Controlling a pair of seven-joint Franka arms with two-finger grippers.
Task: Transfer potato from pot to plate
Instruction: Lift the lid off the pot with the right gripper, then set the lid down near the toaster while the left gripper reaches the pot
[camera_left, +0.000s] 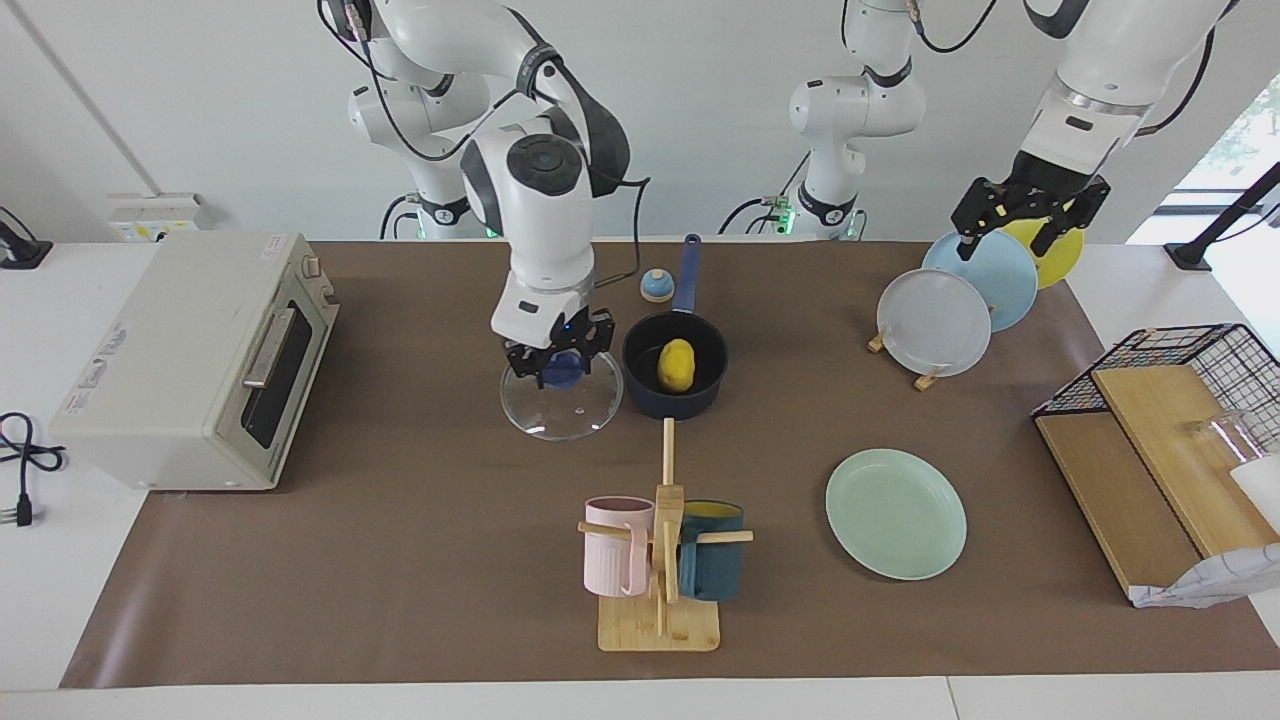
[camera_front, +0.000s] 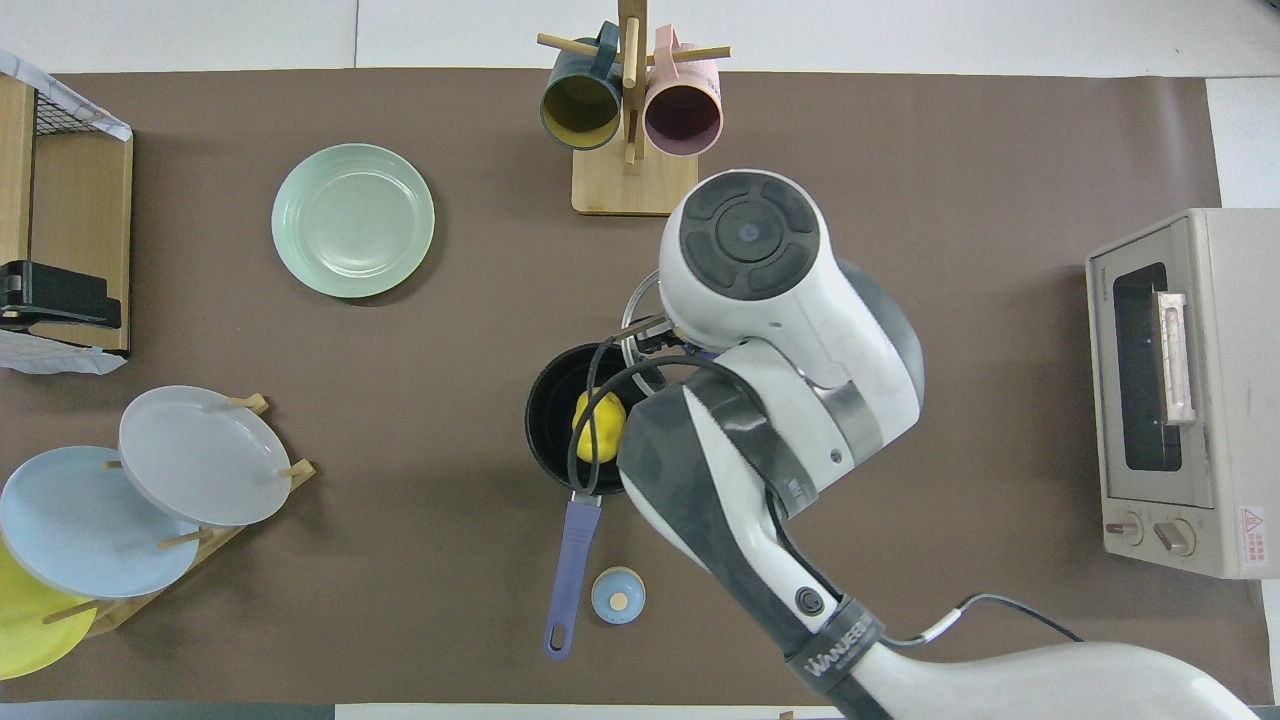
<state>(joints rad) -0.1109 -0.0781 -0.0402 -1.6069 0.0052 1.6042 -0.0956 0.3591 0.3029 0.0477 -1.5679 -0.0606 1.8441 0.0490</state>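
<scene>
The yellow potato (camera_left: 676, 365) (camera_front: 597, 425) lies in the navy pot (camera_left: 640, 395) (camera_front: 545, 420) at mid-table, the pot's handle pointing toward the robots. A glass lid (camera_left: 560, 410) with a blue knob is held above the table beside the pot, toward the right arm's end. My right gripper (camera_left: 560, 365) is holding the lid up, shut on its knob; in the overhead view the arm hides it. The mint-green plate (camera_left: 895, 512) (camera_front: 352, 220) lies empty, farther from the robots, toward the left arm's end. My left gripper (camera_left: 1030, 225) is moving, open, over the plate rack.
A mug rack (camera_left: 660, 560) with a pink and a teal mug stands farther from the robots than the pot. A toaster oven (camera_left: 190, 360) is at the right arm's end. A rack holds grey (camera_left: 932, 322), light blue (camera_left: 985, 280) and yellow (camera_left: 1050, 250) plates. A small blue dome (camera_left: 655, 286) sits beside the pot handle.
</scene>
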